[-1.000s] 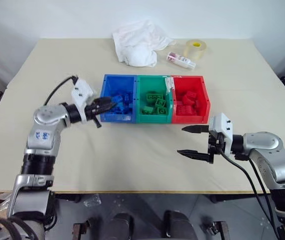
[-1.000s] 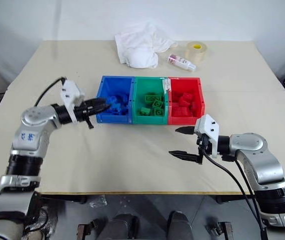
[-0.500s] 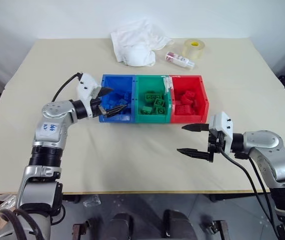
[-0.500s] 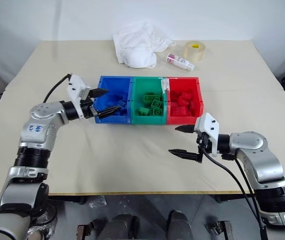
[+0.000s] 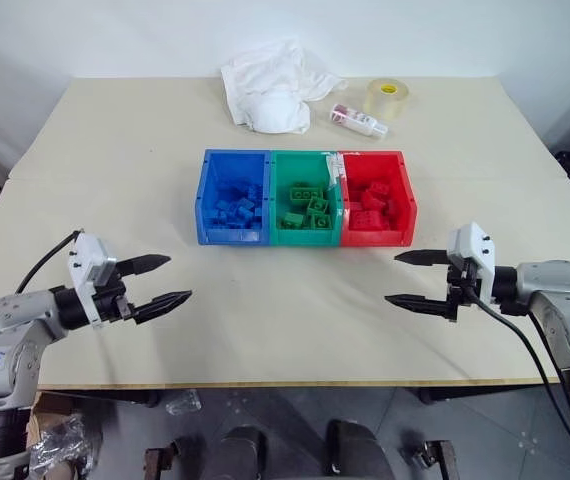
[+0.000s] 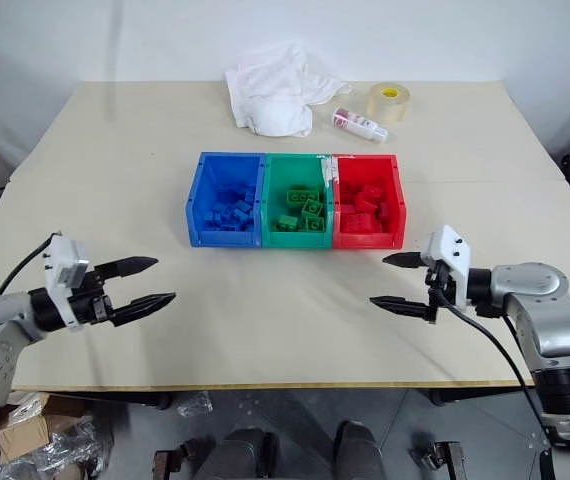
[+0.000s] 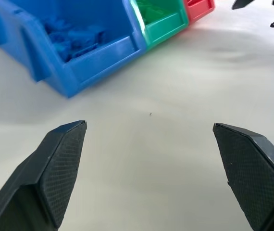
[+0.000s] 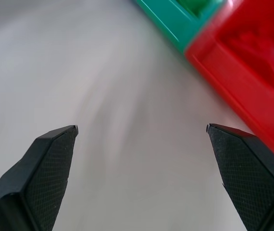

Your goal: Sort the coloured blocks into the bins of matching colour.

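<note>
the three joined bins sit in a row near the middle of the table (image 5: 115,150): the blue bin (image 5: 206,200) on the robot's left, the green bin (image 5: 305,161) in the middle and the red bin (image 5: 409,205) on the right. blue blocks (image 5: 235,210) lie heaped inside the blue bin, green blocks (image 5: 308,208) inside the green one and red blocks (image 5: 372,200) inside the red one, so each colour shows in its own tray. no loose block can be made out on the tabletop around the bins

the left gripper (image 5: 173,281) hangs over the near left part of the table, well apart from the blue bin, pointing roughly level toward the middle. its two black fingers are spread wide with nothing between them; the left wrist view shows bare tabletop in the gap and the blue bin's slanted front beyond

the right gripper (image 5: 399,278) hovers over the near right part of the table, near the front right corner of the red bin but not touching it, pointing toward the middle. its fingers are also spread wide and empty, with bare table between them in the right wrist view

at the far side of the table lie a crumpled white cloth (image 5: 275,83), a small bottle (image 5: 359,120) on its side just beside it, and a roll of yellowish tape (image 5: 387,98) close to the bottle
</note>
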Motion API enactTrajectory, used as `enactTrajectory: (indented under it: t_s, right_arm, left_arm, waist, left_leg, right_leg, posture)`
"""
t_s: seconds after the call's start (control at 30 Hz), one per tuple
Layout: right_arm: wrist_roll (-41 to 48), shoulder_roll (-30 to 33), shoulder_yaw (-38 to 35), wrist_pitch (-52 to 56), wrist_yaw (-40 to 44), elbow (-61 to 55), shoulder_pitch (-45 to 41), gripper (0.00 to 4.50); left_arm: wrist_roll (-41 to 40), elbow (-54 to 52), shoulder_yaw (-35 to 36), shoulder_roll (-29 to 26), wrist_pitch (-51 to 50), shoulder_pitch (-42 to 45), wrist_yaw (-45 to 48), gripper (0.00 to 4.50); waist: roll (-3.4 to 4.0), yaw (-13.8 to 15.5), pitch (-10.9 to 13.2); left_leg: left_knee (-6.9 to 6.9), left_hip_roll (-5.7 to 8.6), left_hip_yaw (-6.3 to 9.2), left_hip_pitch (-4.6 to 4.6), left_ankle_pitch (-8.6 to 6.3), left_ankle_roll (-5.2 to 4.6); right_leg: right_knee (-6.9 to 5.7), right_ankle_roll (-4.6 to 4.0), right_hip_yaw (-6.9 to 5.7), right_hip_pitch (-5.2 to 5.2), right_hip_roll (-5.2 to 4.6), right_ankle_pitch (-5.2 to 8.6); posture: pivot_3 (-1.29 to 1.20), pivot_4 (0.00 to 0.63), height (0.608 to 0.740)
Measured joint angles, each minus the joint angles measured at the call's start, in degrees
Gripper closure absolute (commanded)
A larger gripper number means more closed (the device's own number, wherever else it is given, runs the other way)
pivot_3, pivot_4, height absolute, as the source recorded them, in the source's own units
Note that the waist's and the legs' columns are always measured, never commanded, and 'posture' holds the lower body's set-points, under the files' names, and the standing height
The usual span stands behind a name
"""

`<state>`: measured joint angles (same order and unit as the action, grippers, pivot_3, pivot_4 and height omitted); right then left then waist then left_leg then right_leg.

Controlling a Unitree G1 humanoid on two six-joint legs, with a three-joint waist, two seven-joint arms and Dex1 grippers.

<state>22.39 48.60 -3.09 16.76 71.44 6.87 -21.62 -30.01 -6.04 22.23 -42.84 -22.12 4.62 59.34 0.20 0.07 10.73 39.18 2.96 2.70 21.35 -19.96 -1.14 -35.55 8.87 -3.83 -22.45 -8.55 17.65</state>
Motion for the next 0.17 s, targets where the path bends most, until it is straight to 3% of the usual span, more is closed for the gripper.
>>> enactTrajectory:
  t_s: [0.17]
  right_arm:
    - [-0.3,0.3,-0.7,-0.6,0.4,0.5,0.0,0.0]
  left_arm:
    - [0.0,0.0,1.5,0.9,2.9,-0.5,-2.1,0.02]
  waist:
    - [0.0,0.0,0.0]
  left_leg:
    - [0.0,-0.01,-0.02,-0.01,0.0,0.01]
  right_leg:
    - [0.0,0.0,-0.01,0.0,0.01,0.0]
  posture:
    - [0.0,0.15,0.74]
